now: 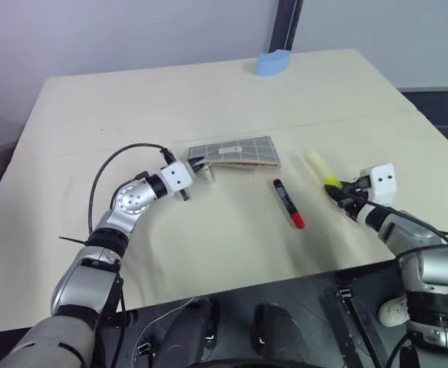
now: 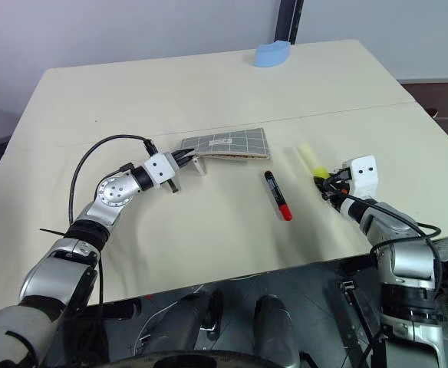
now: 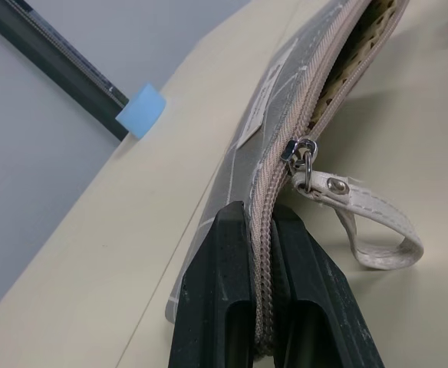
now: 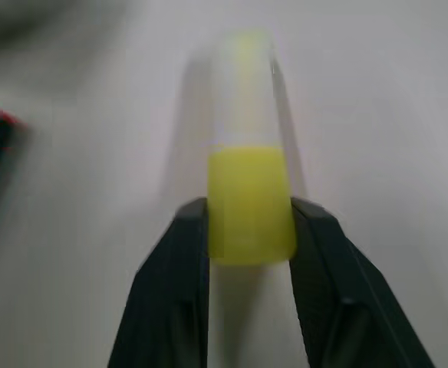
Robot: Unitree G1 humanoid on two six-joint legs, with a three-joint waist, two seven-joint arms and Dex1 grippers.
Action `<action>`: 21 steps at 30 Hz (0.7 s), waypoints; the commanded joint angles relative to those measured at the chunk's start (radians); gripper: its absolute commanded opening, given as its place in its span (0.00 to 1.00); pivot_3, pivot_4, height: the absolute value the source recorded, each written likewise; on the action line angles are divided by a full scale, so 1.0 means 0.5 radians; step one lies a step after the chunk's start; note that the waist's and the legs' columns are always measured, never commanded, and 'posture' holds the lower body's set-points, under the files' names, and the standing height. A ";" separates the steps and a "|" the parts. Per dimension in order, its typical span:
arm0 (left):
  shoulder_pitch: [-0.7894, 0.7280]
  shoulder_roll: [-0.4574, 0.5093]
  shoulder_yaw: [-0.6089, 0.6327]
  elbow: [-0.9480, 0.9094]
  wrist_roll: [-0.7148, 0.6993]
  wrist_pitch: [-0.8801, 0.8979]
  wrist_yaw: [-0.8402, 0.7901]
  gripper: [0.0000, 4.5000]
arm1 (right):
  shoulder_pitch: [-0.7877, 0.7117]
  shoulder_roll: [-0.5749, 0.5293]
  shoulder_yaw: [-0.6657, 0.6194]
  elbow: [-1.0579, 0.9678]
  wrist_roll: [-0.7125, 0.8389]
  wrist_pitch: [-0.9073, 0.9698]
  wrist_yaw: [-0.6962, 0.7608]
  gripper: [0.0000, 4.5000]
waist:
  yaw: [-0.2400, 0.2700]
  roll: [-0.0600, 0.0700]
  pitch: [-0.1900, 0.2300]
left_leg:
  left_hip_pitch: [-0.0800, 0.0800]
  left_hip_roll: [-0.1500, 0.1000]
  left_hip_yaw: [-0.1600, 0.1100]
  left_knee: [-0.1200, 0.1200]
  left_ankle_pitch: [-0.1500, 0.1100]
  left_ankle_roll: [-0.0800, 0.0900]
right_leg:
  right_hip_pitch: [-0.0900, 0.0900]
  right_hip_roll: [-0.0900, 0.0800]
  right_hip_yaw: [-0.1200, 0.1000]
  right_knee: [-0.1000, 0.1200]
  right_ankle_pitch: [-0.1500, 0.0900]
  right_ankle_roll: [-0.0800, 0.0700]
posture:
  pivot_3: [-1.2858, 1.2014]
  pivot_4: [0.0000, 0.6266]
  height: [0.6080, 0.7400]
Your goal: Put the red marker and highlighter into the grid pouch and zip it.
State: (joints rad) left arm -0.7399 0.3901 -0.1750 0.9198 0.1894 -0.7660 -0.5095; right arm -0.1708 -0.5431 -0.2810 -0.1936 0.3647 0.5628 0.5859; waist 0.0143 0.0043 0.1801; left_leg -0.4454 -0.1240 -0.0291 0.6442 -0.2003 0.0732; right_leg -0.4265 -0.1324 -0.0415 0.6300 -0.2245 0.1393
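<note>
The grid pouch lies mid-table, propped up on its near side with its zipper partly open. My left gripper is shut on the pouch's left end, its fingers pinching the zipper seam beside the white strap. The red marker lies loose on the table to the right of the pouch. Further right lies the highlighter, and my right gripper is closed on its bright yellow cap, one finger against each side.
A blue object sits at the far edge of the cream table. A black cable loops up from my left arm. The table's near edge runs just behind my right wrist.
</note>
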 commanded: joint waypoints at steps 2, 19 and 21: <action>-0.030 0.002 0.000 -0.049 0.011 -0.016 0.023 0.00 | 0.091 -0.038 0.112 -0.497 0.157 -0.099 0.199 0.19 | 0.000 0.000 0.000 | 0.001 0.000 0.000 0.000 0.000 0.000 | 0.000 0.000 0.000 0.000 0.000 0.000 | 0.52 0.24 1.00; -0.027 -0.004 -0.021 -0.073 0.059 -0.054 0.059 0.00 | 0.014 -0.037 0.456 -0.343 -0.091 -0.144 0.108 0.19 | 0.004 -0.001 0.001 | 0.001 0.000 0.000 0.002 0.000 0.000 | 0.001 -0.001 0.000 -0.002 0.000 0.001 | 0.52 0.24 1.00; -0.025 -0.010 -0.015 -0.080 0.049 -0.057 0.055 0.00 | 0.006 -0.048 0.468 -0.320 -0.120 -0.147 0.104 0.19 | 0.005 -0.002 0.001 | 0.000 0.000 0.000 0.002 0.000 0.001 | 0.001 -0.001 0.000 -0.002 0.001 0.001 | 0.52 0.24 1.00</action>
State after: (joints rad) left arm -0.7460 0.3817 -0.1839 0.9192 0.2193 -0.7730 -0.4893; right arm -0.1499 -0.5653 -0.0241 -0.3479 0.3017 0.5032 0.6449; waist 0.0170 0.0035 0.1805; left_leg -0.4452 -0.1242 -0.0291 0.6453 -0.2006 0.0735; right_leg -0.4261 -0.1326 -0.0417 0.6290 -0.2242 0.1399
